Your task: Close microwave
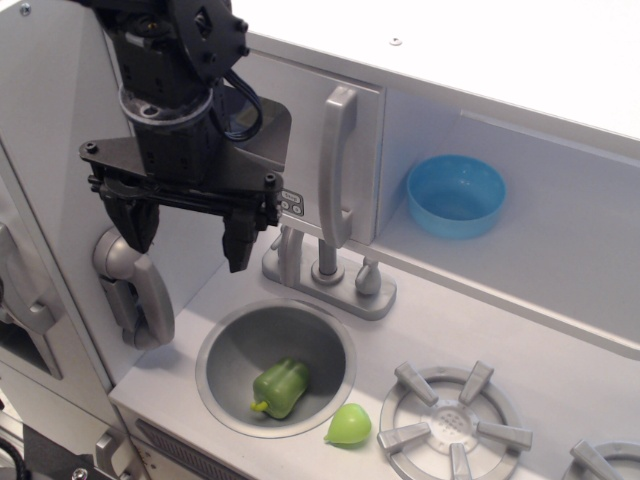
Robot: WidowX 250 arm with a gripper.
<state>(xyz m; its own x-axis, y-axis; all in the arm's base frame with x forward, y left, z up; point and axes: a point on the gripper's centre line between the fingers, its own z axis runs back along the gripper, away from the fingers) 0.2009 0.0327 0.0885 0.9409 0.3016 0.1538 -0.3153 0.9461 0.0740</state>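
Pincer [189, 232] spread, empty, above grey counter [470, 325]; microwave [310, 130] door flush

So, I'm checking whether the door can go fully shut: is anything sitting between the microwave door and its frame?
Nothing visible does. The microwave door already lies about flush with the cabinet front. The open end effector hangs in front of its left part, above the sink, holding nothing.
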